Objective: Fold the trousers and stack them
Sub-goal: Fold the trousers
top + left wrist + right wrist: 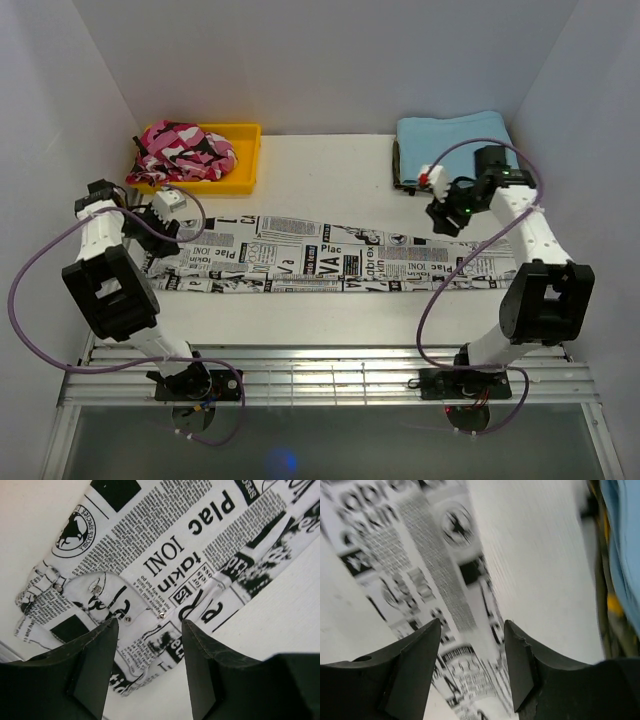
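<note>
White tabletop (pixel 320 175) | trousers (pixel 330 255) — long flat printed fabric strip | left pincer (pixel 149 625) spread | right pincer (pixel 472 624) spread

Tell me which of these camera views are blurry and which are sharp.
Right wrist: smeared, the print on the trousers unreadable, the blue cloth a soft streak at the right edge. Left wrist: sharp, words on the fabric legible. Top external: clear, evenly lit, only soft shadows.

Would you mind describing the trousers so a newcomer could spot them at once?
On the table, the trousers lie across the middle. Only they carry black newspaper print; the garment in the tray is pink camouflage, the folded cloth plain blue.
</note>
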Robot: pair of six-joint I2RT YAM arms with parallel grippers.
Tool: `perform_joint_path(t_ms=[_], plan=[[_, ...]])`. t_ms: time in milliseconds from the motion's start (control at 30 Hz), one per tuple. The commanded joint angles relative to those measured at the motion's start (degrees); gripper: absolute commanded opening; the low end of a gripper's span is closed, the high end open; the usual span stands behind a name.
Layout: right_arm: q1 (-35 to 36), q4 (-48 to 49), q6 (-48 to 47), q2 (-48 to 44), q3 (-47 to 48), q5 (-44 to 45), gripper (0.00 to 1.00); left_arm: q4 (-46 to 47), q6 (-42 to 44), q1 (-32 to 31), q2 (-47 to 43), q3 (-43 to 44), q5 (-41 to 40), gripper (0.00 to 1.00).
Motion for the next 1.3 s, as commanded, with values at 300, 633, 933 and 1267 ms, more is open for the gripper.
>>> perform_joint_path(t_ms=[300, 633, 933, 1267], plan=[[42.04, 13.48, 14.59, 5.32, -4.71, 2.29, 0.48, -9.82, 26.1, 5.23, 6.68, 3.85, -2.54, 0.56], [52.79, 23.76, 15.21, 12.1, -9.37, 10.63, 0.45, -8.59, 28.57, 6.28, 8.89, 2.8, -0.43, 0.57], [53.67, 29.74, 15.74, 14.65, -11.65, 16.96, 0.43, -6.31, 27.43, 6.72, 8.98, 2.28, 0.27, 0.57], [53.93, 28.09, 15.47, 13.07, -11.22, 17.59, 0.08, -4.29, 29.19, 8.21, 8.54, 2.09, 0.27, 0.55]])
